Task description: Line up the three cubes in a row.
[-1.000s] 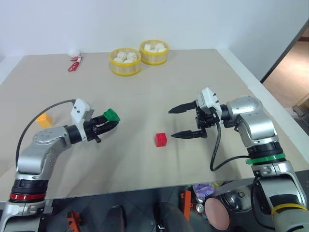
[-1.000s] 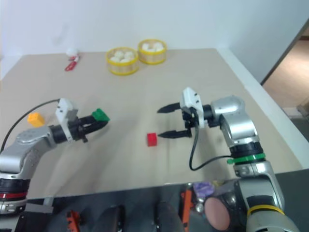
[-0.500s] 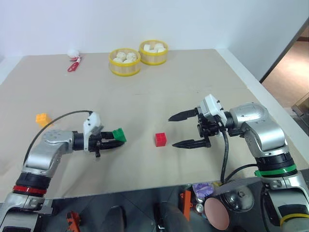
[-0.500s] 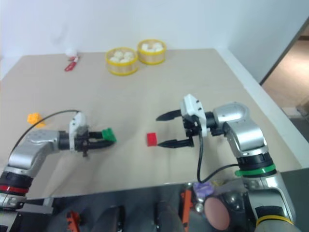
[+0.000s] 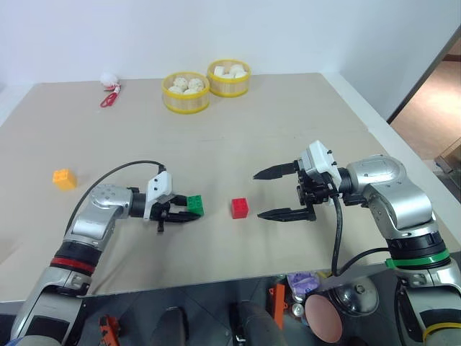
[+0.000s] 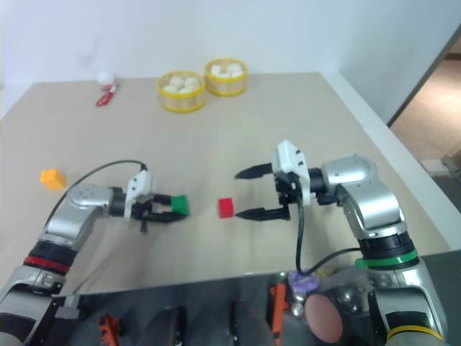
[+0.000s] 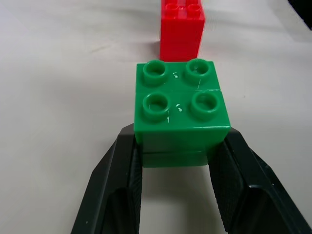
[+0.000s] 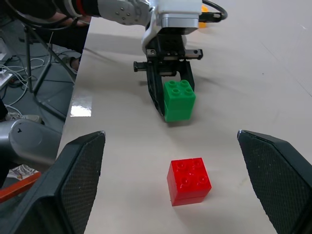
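The left gripper (image 5: 189,211) clamps the green cube (image 5: 195,206), a four-studded brick, low over the table (image 5: 288,130), left of the red cube (image 5: 240,208). The orange-yellow cube (image 5: 64,178) sits far left. The right gripper (image 5: 268,194) stands wide open beside the red one.

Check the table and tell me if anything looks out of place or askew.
The orange-yellow cube sits alone near the table's left edge, far from the other two. The green cube, gripped in the left claw, is close beside the red cube, both studs-up. The right claw hangs open near the red cube. Nothing looks spilled or damaged.
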Controlling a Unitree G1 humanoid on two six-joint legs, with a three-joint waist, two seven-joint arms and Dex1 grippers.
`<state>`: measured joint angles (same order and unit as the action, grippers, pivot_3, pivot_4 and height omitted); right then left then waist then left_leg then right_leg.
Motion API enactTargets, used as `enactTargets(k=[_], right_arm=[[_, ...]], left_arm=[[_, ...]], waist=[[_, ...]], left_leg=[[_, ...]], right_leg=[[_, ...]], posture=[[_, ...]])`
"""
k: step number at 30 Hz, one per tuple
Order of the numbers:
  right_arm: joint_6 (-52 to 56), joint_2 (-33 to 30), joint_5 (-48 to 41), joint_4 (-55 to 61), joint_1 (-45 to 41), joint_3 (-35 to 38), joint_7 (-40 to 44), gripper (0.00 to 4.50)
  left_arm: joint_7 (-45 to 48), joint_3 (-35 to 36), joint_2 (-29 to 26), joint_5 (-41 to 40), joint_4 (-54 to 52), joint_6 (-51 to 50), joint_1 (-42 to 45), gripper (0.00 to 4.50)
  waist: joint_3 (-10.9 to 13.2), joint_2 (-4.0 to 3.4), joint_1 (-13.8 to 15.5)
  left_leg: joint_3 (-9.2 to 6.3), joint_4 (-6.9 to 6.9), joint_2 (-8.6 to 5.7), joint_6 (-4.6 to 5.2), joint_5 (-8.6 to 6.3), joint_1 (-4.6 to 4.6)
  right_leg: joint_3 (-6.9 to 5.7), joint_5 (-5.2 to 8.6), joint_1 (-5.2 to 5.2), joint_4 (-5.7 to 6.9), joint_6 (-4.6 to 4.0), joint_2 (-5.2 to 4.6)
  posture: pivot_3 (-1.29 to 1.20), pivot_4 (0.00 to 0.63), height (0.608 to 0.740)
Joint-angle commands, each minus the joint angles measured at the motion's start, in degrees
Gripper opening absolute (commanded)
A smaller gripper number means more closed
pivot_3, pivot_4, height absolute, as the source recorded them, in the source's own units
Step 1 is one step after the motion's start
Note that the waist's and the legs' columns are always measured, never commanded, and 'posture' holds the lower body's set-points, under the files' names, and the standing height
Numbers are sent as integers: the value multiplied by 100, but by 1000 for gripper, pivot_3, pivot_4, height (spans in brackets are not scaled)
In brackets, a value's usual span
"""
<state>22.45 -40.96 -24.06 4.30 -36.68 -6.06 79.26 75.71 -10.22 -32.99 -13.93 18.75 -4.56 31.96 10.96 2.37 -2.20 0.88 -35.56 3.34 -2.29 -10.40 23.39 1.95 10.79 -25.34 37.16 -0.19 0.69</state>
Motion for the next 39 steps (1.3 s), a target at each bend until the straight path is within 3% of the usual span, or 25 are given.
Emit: enactTargets(k=[1,24,39], right_arm=[[-15,-106,-92,202,-27,141,-31,4500],[-2,-133,-82,249,-9,107,-135,4500],[-85,-99,-10,63,-104,64,-100,4500]], left_arm=[[158,-68,14,105,126,242,94,1350],[461,-217,709,583,1453,916,885,1350],[630,-184,408,609,1178,818,603,1350]], waist=[[0,0,0],[0,0,70],[0,0,18]], left_leg=[[0,0,0,0,0,0],[2,-43,-10,2,0,14],[5,-37,-6,8,-4,8]], right_leg=[[0,0,0,0,0,0],[16,1,9,0,-2,-3],[22,0,6,1,-1,2]], posture=[[0,150,740],[0,150,740],[0,150,740]])
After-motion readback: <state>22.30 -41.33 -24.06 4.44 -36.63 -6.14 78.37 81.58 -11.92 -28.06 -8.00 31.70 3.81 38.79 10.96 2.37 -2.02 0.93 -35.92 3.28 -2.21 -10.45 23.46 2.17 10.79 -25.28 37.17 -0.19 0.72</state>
